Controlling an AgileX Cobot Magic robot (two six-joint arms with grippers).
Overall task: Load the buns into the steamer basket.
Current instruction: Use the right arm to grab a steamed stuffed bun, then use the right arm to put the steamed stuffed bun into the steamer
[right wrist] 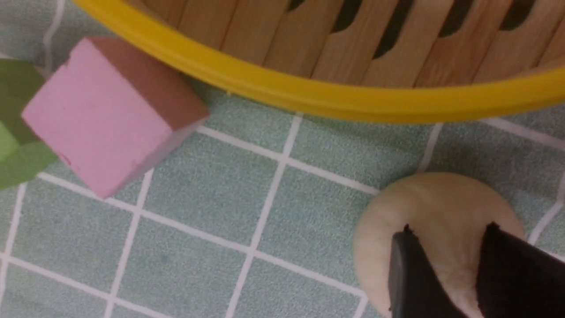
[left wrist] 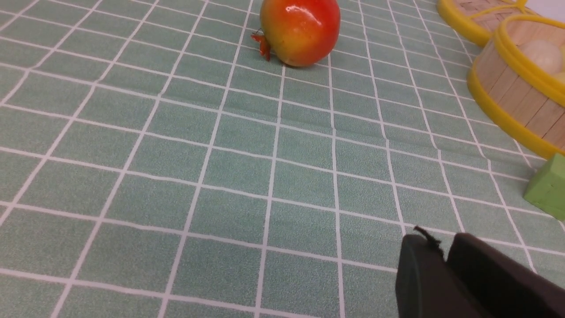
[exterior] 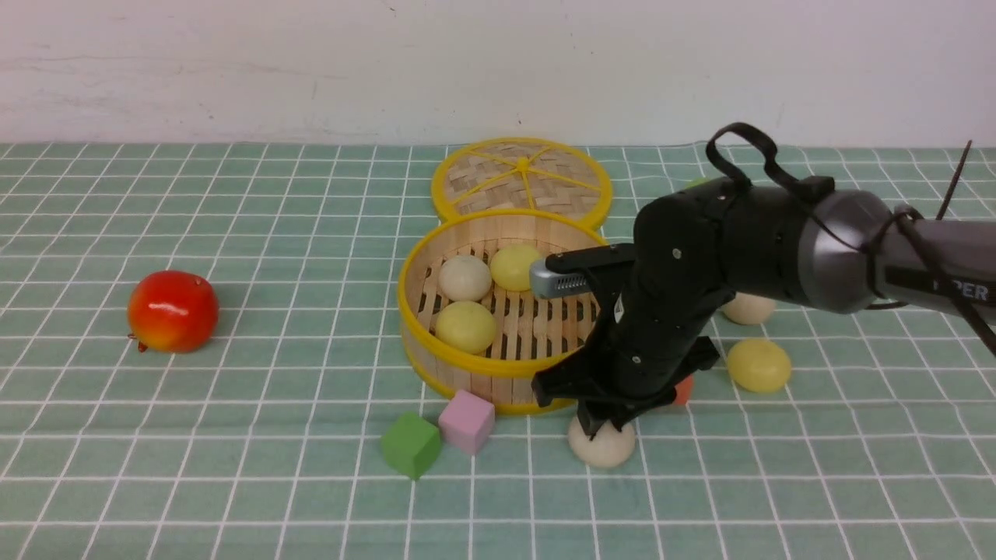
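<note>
A: Right gripper (exterior: 603, 424), status?

B: It points down onto the beige-white bun (exterior: 603, 451). The bun sits on the checked cloth (exterior: 233, 467), just beside the near wall of the steamer basket (exterior: 467, 365). In the right wrist view both fingers touch the bun's top, with bun surface showing between them. Firm clamp or not: cannot tell.

A: Which way to the target?

B: The basket lies beyond the bun and a little to the robot's left, and its rim stands higher than the bun. Judgement: lift first, then carry over the rim. The bun is round, so there is no axis to align.

A: Left gripper (left wrist: 441, 240)?

B: Its fingers are close together and empty, facing the red apple (left wrist: 300, 31), well apart from this bun. The right arm is nearer.
</note>
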